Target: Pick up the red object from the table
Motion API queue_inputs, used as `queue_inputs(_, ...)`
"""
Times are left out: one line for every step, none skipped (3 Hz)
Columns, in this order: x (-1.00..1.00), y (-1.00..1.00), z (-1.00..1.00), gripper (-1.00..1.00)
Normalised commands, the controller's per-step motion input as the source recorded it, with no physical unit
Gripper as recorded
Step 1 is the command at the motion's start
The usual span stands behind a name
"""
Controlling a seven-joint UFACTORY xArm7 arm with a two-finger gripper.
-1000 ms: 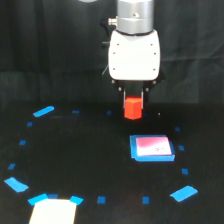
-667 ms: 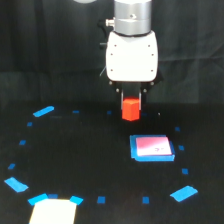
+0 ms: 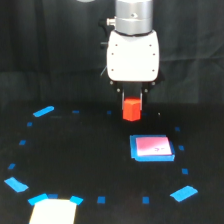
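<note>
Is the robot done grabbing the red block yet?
Nearly. Done: the gripper has its fingers down on either side of the red object. In hand: closing on it; I can't tell if the grip is tight. Left: lifting it clear of the table, which isn't plainly visible yet.

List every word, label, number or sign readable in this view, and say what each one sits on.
None can be read.
White gripper body: plain, only small dark dots, no lettering.
Red object between the jaws: no marking.
Blue-bordered pad: a faint dark smudge on its pink face, too blurred to read.
Blue tape marks on the table: plain.
Pale sheet at the bottom edge: blank.
</note>
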Motion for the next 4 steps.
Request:
queue_inputs(0.10, 0.22, 0.47, -1.00)
queue_inputs(-0.05, -0.33, 0.45, -1.00)
queue_inputs(0.14, 0.11, -0.36, -1.00)
queue_inputs(0.10, -0.41, -0.11, -1.00)
